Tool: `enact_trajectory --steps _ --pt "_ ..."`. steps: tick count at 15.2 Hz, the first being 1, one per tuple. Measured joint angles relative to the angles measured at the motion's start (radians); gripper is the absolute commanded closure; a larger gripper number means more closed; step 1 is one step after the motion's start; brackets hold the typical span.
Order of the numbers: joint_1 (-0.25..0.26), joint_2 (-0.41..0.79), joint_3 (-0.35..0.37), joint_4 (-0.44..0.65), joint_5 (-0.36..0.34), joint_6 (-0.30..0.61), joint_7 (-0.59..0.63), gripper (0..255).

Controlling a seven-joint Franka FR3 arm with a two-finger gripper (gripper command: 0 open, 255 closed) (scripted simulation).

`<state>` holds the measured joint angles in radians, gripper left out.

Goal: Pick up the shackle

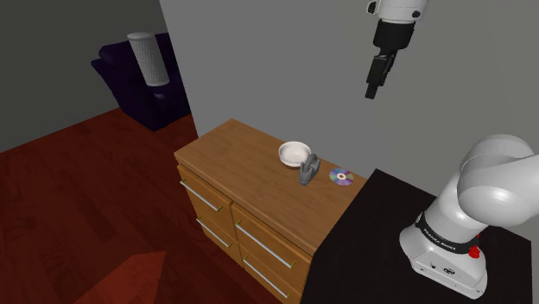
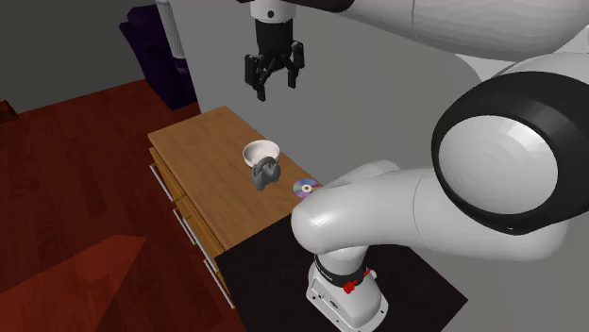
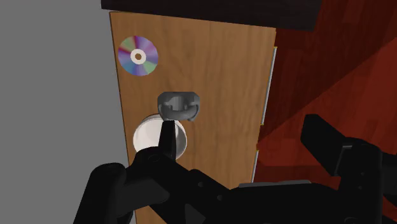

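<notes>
Shackle (image 1: 309, 169), grey, sits on the wooden dresser (image 1: 233, 168) top in the shoulder view, right beside a white bowl (image 1: 295, 154), with a CD (image 1: 342, 177) near on its other side. Gripper (image 1: 372, 86) hangs well above, empty.

Second exterior view: jaws spread, nothing between them, high over the bowl and shackle.

Wrist view: shackle lies ahead at the tip of one finger (image 3: 167, 143), off the gap's centre.

Step looks like approach, pre-descent. Next move likely calls for centring over the shackle, then dropping straight, clear of the bowl.
</notes>
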<state>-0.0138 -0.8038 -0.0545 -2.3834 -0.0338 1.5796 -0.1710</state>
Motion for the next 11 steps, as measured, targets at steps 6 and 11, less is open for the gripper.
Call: enact_trajectory --steps 6,11 --pt "0.026 0.039 -0.102 -0.082 -0.03 0.121 -0.177 0" --pt "0.068 0.141 -0.229 -0.143 -0.051 0.277 -0.402 0"
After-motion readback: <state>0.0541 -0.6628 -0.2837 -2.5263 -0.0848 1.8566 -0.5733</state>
